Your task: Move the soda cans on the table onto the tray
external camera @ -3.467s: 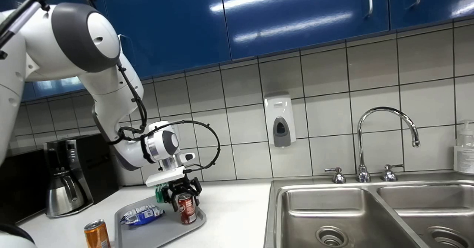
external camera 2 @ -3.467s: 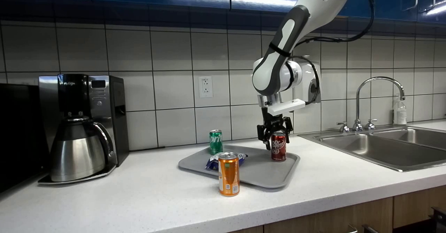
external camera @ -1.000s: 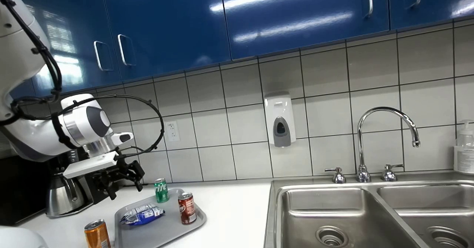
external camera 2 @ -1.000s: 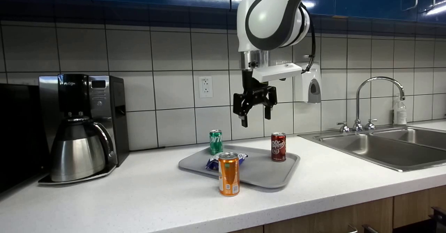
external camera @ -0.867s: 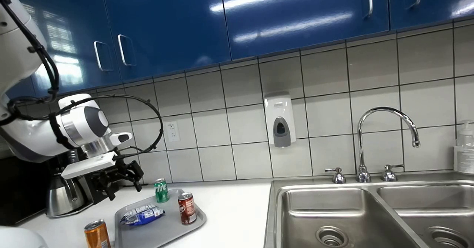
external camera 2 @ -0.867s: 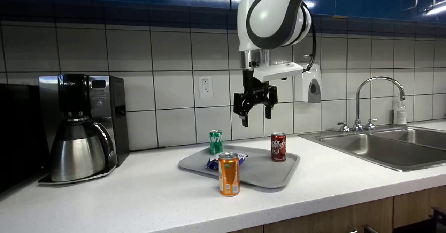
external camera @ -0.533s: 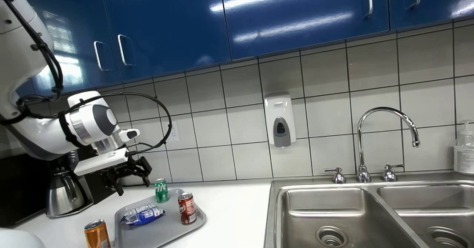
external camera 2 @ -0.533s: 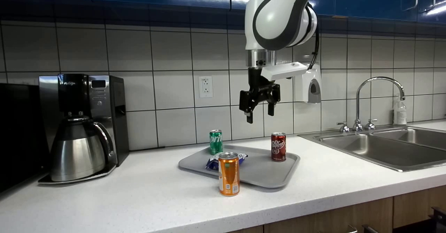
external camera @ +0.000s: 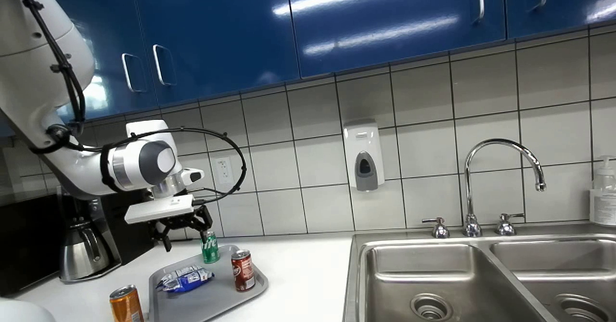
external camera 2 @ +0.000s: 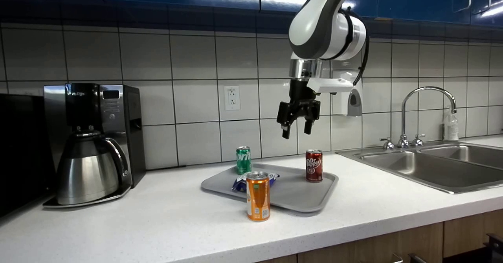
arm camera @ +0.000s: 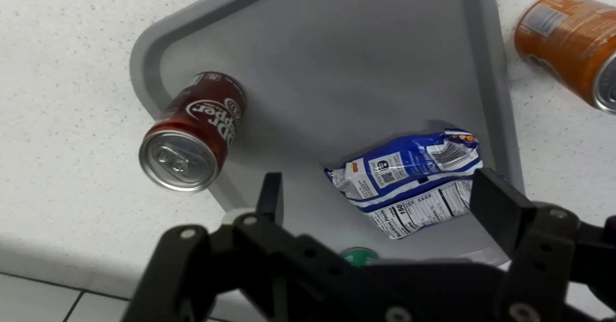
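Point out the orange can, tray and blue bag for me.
Orange can (external camera 2: 258, 198), in an exterior view: its side.
Tray (external camera 2: 292, 192), in an exterior view: its bare surface.
Blue bag (arm camera: 411, 173), in the wrist view: its printed wrapper.

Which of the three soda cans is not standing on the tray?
The orange soda can: it stands on the white countertop, whereas the green soda can and the red Dr Pepper can both stand on the tray.

Clearance: open air between the gripper (external camera 2: 297, 132) and the tray (external camera 2: 298, 196) below. Tray floor passable between the Dr Pepper can (external camera 2: 314, 166), upright near one corner, and the blue snack bag (arm camera: 404, 180), just inside a rim. Obstructions: orange soda can (external camera 2: 258, 196), upright just outside that rim; green Sprite can (external camera 2: 243, 160), upright on the tray near its edge.
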`<act>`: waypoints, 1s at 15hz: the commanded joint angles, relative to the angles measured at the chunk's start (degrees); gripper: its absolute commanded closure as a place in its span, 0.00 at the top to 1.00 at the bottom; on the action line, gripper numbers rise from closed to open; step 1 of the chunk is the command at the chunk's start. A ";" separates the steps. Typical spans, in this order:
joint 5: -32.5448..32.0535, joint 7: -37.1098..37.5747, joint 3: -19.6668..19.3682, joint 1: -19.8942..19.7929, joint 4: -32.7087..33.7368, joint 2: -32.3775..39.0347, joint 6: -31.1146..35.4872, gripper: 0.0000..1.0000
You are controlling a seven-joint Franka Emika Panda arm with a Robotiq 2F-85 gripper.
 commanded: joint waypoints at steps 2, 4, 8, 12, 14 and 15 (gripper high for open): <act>11.05 -11.58 -0.21 1.00 0.64 0.50 -0.68 1.00; 13.76 -14.65 0.02 1.38 0.47 0.46 -0.75 1.00; 17.02 -19.62 0.35 2.33 0.29 0.02 -1.37 1.00; 19.07 -24.13 0.84 3.48 -0.32 -0.48 -1.39 1.00; 19.78 -26.14 1.08 4.12 -0.54 -0.68 -1.53 1.00; 20.32 -27.15 1.17 4.46 -0.64 -0.76 -1.56 1.00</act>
